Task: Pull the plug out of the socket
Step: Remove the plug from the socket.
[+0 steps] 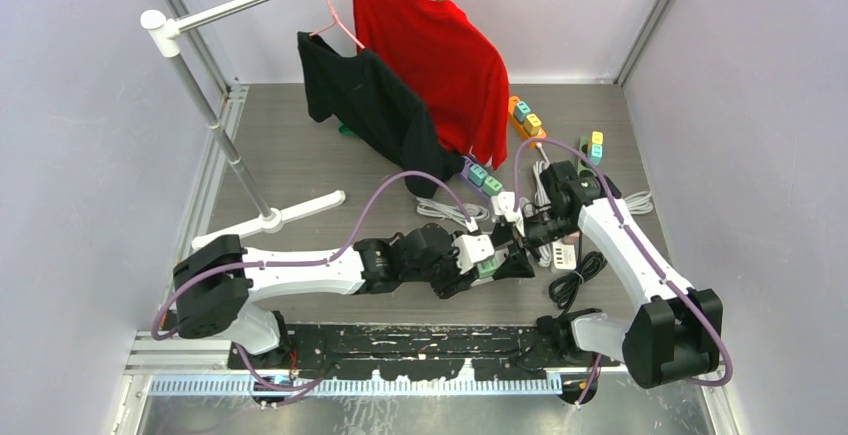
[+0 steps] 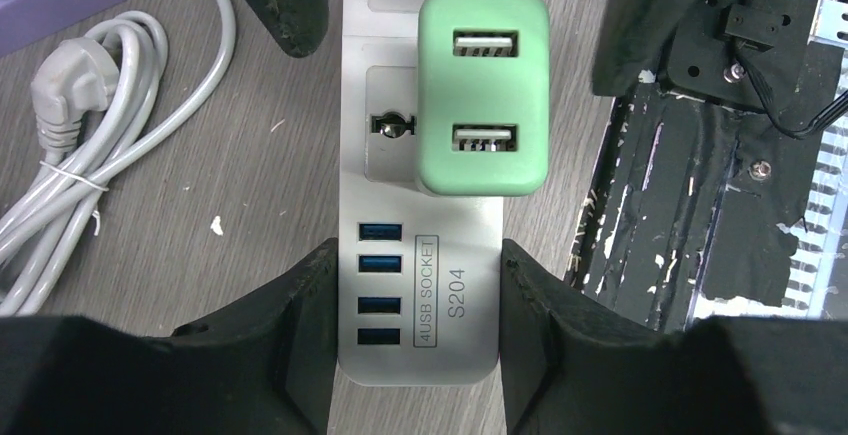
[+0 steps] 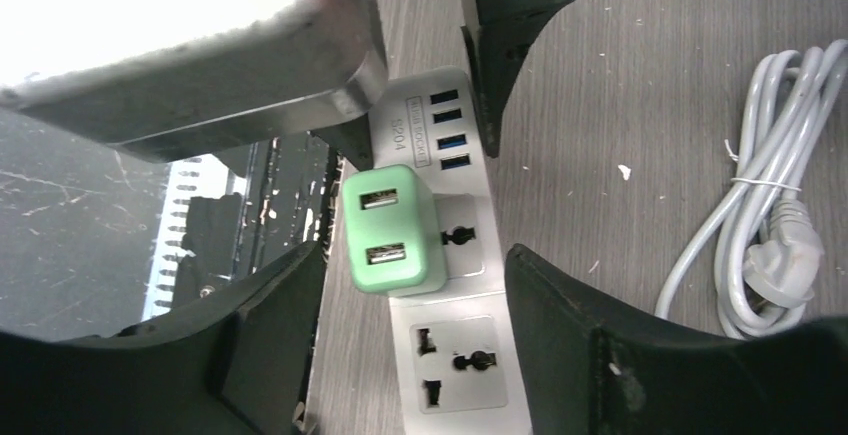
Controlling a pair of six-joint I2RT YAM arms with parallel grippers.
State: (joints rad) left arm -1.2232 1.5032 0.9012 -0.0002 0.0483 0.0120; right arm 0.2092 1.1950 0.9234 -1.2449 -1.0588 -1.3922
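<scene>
A mint-green USB plug (image 2: 482, 95) sits in a white power strip (image 2: 420, 295) marked "4USB SOCKET S204". My left gripper (image 2: 418, 255) is shut on the strip's USB end, one finger on each long side. My right gripper (image 3: 415, 255) is open above the strip (image 3: 450, 355). Its fingers stand on either side of the green plug (image 3: 390, 230), with gaps on both sides. In the top view both grippers meet at the plug (image 1: 487, 266) at table centre, left gripper (image 1: 470, 260) and right gripper (image 1: 528, 233).
A coiled grey cable with a plug (image 2: 70, 155) lies beside the strip, also in the right wrist view (image 3: 770, 255). A black mat (image 2: 700, 205) runs along the near edge. A clothes rack with a red shirt (image 1: 440, 55) and a black shirt (image 1: 370, 105) stands behind, with other strips (image 1: 525, 120).
</scene>
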